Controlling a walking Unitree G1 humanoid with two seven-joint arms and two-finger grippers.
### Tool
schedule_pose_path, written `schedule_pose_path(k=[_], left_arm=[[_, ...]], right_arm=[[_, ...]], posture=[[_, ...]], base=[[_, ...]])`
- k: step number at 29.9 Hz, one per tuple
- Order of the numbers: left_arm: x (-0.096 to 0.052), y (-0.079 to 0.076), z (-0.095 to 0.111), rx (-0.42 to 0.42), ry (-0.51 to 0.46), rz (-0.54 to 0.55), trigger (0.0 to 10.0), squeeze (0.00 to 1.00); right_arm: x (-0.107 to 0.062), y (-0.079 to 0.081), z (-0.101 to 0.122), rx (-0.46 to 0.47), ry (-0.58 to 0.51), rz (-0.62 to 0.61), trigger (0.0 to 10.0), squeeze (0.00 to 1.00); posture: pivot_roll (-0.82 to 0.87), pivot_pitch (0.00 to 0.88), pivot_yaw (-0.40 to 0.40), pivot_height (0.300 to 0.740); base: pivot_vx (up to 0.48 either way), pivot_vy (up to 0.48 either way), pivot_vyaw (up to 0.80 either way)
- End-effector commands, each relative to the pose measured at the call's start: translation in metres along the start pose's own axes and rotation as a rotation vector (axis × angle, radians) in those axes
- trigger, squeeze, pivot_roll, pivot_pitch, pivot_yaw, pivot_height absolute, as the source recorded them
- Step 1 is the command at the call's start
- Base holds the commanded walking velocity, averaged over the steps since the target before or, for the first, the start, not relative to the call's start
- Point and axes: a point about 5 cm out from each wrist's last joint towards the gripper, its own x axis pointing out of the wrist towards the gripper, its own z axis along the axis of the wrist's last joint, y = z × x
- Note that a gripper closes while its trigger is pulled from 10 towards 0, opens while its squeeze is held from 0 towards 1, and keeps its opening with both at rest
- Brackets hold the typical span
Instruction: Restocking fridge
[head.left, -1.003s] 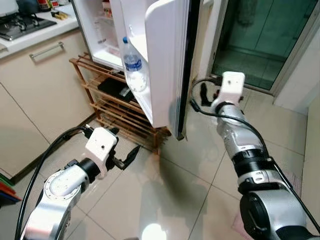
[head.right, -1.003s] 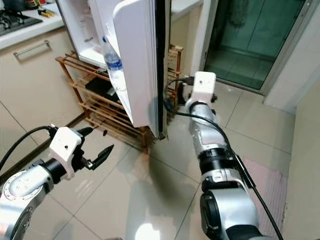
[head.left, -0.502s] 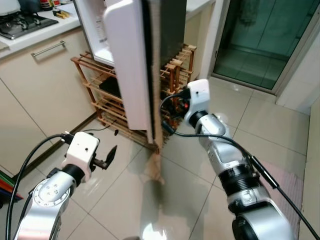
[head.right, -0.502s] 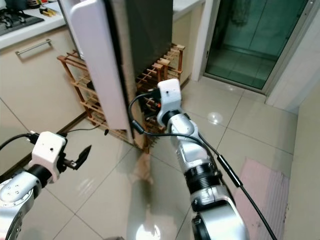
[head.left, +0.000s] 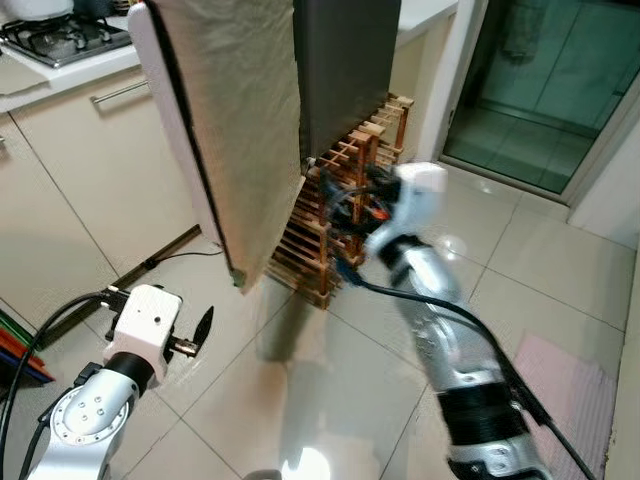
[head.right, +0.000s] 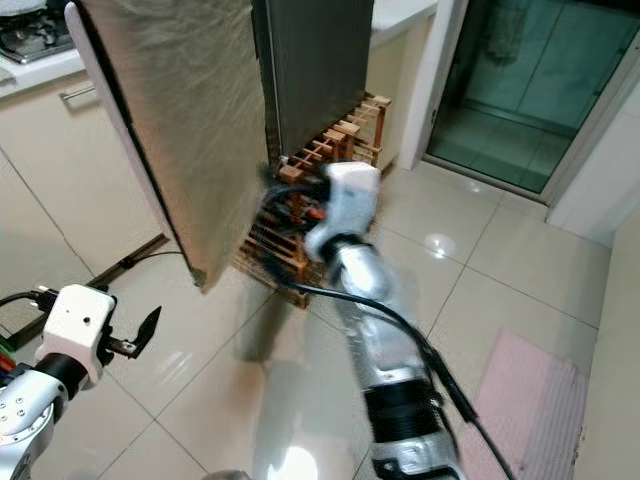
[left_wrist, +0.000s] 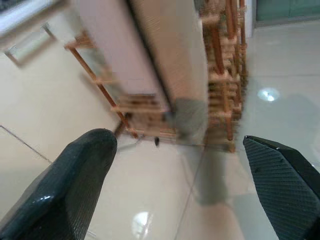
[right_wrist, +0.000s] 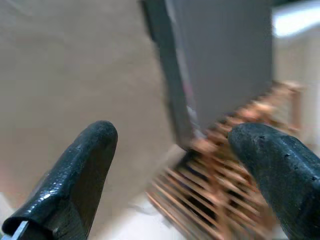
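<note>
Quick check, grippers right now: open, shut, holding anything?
Left gripper: open, empty, low over the glossy tiled floor.
Right gripper: open, empty, near the beige fridge door and wooden slatted rack.

Fridge door, flat panel (head.left: 240, 130): beige-tan outer face, faint mottled sheen, white edge. Fridge body side (head.left: 345, 70): dark grey. Slatted wooden rack (head.left: 345, 215): orange-brown. Floor tiles (head.left: 560, 250): glossy cream, grey grout lines. Cabinet fronts (head.left: 70, 170): cream. Left end effector (left_wrist: 185, 190): textured black fingers (left_wrist: 80, 175). Arms silver, wrist housings white. Floor mat (head.left: 580, 390): pale pink.
</note>
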Motion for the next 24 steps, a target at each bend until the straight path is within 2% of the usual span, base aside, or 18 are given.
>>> schedule_pose_path(k=[1,3,7,12,17,18,22,24], left_arm=[[0.004,0.002,0.009,0.012,-0.052,-0.002,10.0,0.00],[0.012,0.000,0.021,-0.012,-0.111,-0.012,10.0,0.00],[0.024,-0.004,0.036,-0.068,-0.156,-0.017,10.0,0.00],[0.038,-0.009,0.058,-0.051,-0.214,-0.014,10.0,0.00],[0.040,-0.015,0.064,-0.044,-0.223,-0.037,10.0,0.00],[0.040,-0.016,0.064,-0.072,-0.226,-0.044,10.0,0.00],[0.037,-0.018,0.067,-0.092,-0.247,-0.069,10.0,0.00],[0.035,-0.019,0.067,-0.104,-0.246,-0.067,10.0,0.00]], right_arm=[[-0.005,-0.006,0.005,-0.034,0.000,-0.025,10.0,0.00],[-0.015,-0.012,0.001,-0.072,0.017,-0.021,10.0,0.00],[-0.031,-0.016,-0.005,-0.105,0.049,-0.019,10.0,0.00],[-0.051,-0.022,-0.018,-0.134,0.107,-0.087,10.0,0.00],[-0.064,-0.027,-0.025,-0.123,0.139,-0.155,10.0,0.00],[-0.069,-0.028,-0.026,-0.112,0.147,-0.177,10.0,0.00],[-0.076,-0.028,-0.027,-0.108,0.157,-0.185,10.0,0.00],[-0.078,-0.029,-0.028,-0.109,0.162,-0.202,10.0,0.00]], posture=[[0.15,0.000,0.056,0.740],[0.13,0.000,0.068,0.740],[0.12,0.000,0.073,0.740],[0.12,0.000,0.074,0.740],[0.12,0.000,0.071,0.740],[0.12,0.003,0.073,0.740],[0.11,0.005,0.078,0.740],[0.11,0.004,0.078,0.740]], base=[[0.000,0.000,0.00],[0.000,0.000,0.00],[0.000,0.000,0.00],[0.000,0.000,0.80],[0.000,0.000,0.80],[0.000,0.000,0.80],[0.000,0.000,0.80],[0.382,0.000,0.80]])
